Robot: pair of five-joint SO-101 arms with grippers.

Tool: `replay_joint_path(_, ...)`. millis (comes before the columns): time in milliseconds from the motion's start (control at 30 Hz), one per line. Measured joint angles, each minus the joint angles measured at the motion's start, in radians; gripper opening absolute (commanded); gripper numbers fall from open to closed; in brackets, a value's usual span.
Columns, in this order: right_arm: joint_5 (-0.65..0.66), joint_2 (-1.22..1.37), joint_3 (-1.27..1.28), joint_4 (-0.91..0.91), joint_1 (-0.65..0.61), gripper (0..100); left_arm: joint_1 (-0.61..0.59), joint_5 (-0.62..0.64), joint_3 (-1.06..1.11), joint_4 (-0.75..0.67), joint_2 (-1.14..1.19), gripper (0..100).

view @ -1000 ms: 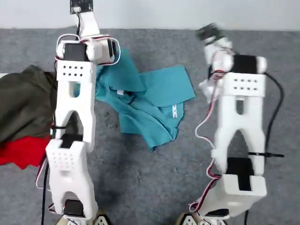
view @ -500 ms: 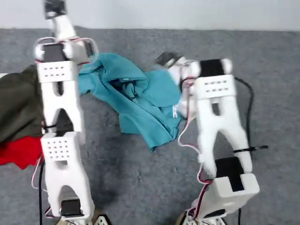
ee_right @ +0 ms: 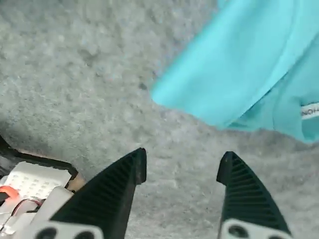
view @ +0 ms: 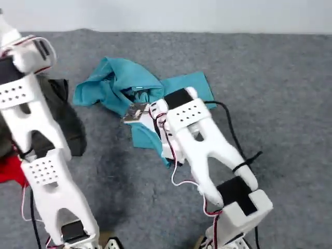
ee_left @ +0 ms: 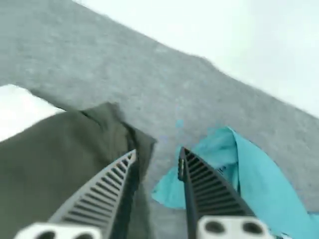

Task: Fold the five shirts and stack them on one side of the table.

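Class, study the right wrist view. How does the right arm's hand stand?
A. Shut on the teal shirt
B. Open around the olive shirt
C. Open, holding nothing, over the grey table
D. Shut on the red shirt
C: the right hand has its fingers spread with bare grey table between them, and the teal shirt lies beyond the tips, untouched.

You had a plain teal shirt (view: 116, 85) on the bench (view: 270, 78), whose cover was mottled grey. The olive-green shirt (ee_left: 50, 159) was plain too, and the red shirt (view: 8, 171) was a bright, solid red. The left arm (view: 31, 129) and right arm (view: 202, 140) were white with black motor blocks. The left claw (ee_left: 157, 153) and right claw (ee_right: 185, 155) had black ribbed fingers. The teal shirt carried a small white label (ee_right: 311, 110) with dark print.
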Motion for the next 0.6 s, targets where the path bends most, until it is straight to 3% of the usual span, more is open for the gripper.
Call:
replay_joint_path(233, 0.000, 0.180, -0.012, -0.051, 0.002, 23.3, -0.055, 0.000, 0.000, 0.000, -0.052, 13)
replay_joint_path(467, 0.018, 0.359, -0.221, -0.055, 0.052, 0.9, -0.078, -0.021, 0.092, 0.000, -0.160, 13)
replay_joint_path(600, 0.025, 0.440, -0.316, -0.055, 0.120, 0.8, -0.077, -0.037, 0.244, 0.000, -0.259, 13)
